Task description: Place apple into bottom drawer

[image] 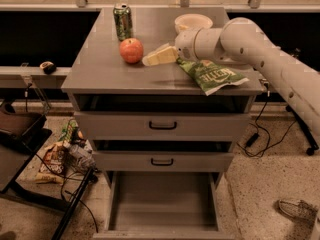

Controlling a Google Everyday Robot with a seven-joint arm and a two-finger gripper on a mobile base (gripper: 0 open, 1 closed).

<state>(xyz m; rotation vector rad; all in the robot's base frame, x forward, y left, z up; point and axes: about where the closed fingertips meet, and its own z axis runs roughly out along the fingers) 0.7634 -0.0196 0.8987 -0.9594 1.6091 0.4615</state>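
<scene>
With the gripper [150, 59] just right of the apple [131, 50] on the counter [95, 71], open or closed I cannot tell, I'd straddle the fruit's widest part squarely before clamping, then carry it down to the open bottom drawer [162, 204].

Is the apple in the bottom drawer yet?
No, the apple sits on the cabinet top with the gripper just beside it, and the bottom drawer stands open below.
</scene>
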